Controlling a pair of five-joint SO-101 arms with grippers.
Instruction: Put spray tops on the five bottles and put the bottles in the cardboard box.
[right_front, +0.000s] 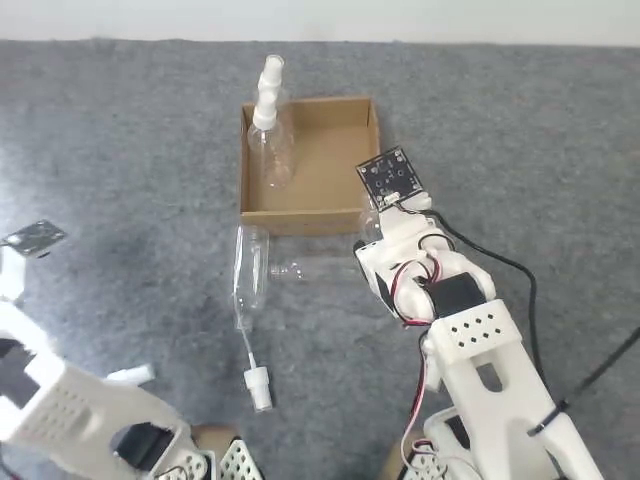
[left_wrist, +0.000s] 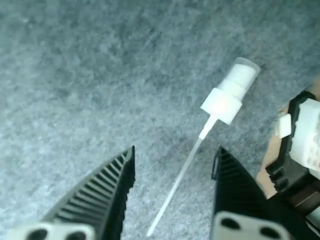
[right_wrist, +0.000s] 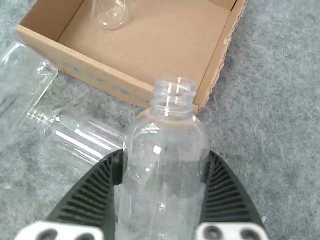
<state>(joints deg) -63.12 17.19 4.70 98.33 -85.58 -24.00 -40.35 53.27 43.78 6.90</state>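
Grey bench (right_front: 120, 130) under it all, with the box (right_front: 325, 160) as the landmark.

Right arm (right_front: 480, 340) coming in from the box's near side, toward its right-hand corner. Left arm (right_front: 70, 410) low and well apart from the box, off beyond its near left corner.

Open-topped box of brown cardboard (right_wrist: 150, 40), seen again from the right wrist.

Inside the box, against its left wall: a clear capped bottle (right_front: 270, 140), white top past the far wall; its base also in the right wrist view (right_wrist: 107, 10).

Just outside the near right corner of the box: a held bottle (right_wrist: 165, 165), clear, neck bare and open, mouth toward the box. Right end effector (right_wrist: 164, 157) clenched on its body, one jaw on each side.

Before the box's near wall, on the bench: two more bare bottles. Long bottle (right_front: 250, 270) lying at right angles to that wall, neck away from the box. Side bottle (right_front: 310, 268) lying along the wall, neck toward the long one.

Farther from the box, past the long bottle's neck: a loose white spray top (right_front: 258, 385), tube (left_wrist: 180, 180) pointing back toward the box. Left end effector (left_wrist: 175, 155) released, jaws spread to either side of another loose top's tube, head of that top (left_wrist: 227, 97) beyond the tips.
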